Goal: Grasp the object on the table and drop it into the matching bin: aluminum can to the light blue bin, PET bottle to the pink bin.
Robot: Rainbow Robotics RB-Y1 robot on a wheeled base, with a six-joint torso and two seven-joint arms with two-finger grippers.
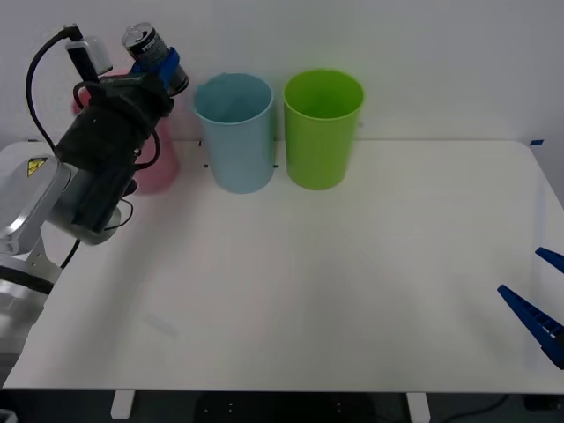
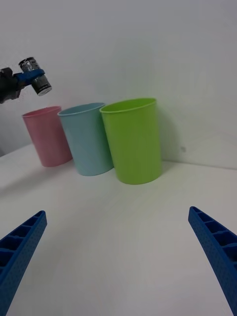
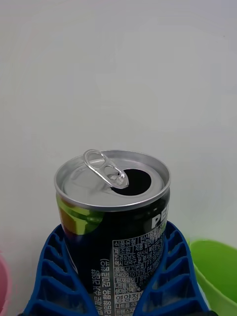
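Table point(image 1: 291, 291): wide white top, bearing three bins in a row along its far edge. Light blue bin point(image 1: 234, 132): upright, mouth open, middle of the row; the target, lying at about 4 o'clock from the held can in the front view, near but not under it. Green bin point(image 1: 322, 128): just beside the blue one at its 3 o'clock; not part of the sort. Pink bin point(image 1: 159, 159): at the blue bin's 9 o'clock, largely hidden behind the left arm; the can hangs nearer over this wrong bin, so the carry likely needs more travel toward 3 o'clock. Left gripper point(image 1: 160, 69): raised, clamped on the can's body. Right gripper point(image 1: 539, 300): parked at the table's right edge, fingers spread wide. Aluminum can point(image 1: 154, 55): airborne, long axis tilted, opened top point(image 3: 112, 178) uppermost.
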